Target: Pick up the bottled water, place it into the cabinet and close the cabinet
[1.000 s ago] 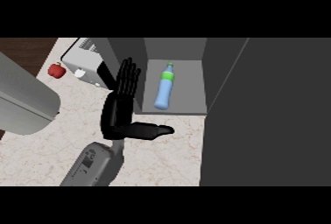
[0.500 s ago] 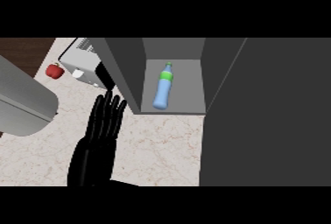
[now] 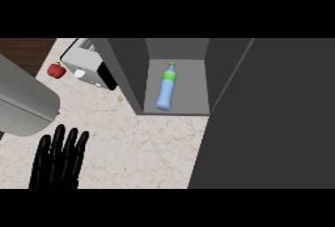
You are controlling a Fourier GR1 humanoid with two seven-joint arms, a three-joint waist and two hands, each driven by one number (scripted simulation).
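- We see the bottled water point(image 3: 167, 88) lying on its side inside the open cabinet point(image 3: 131, 75), cap toward the back; nothing touches it
- Our left hand point(image 3: 59, 159) is released, fingers straight, over the counter's point(image 3: 144, 142) near left edge; well apart from the cabinet

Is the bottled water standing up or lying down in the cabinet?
Lying down. The blue plastic water bottle with a green band rests lengthwise on the floor of the open grey cabinet, cap pointing toward the back.

Kitchen: marbled counter point(image 3: 144, 142), grey cabinet point(image 3: 131, 75), toaster point(image 3: 88, 66), red apple point(image 3: 57, 70).
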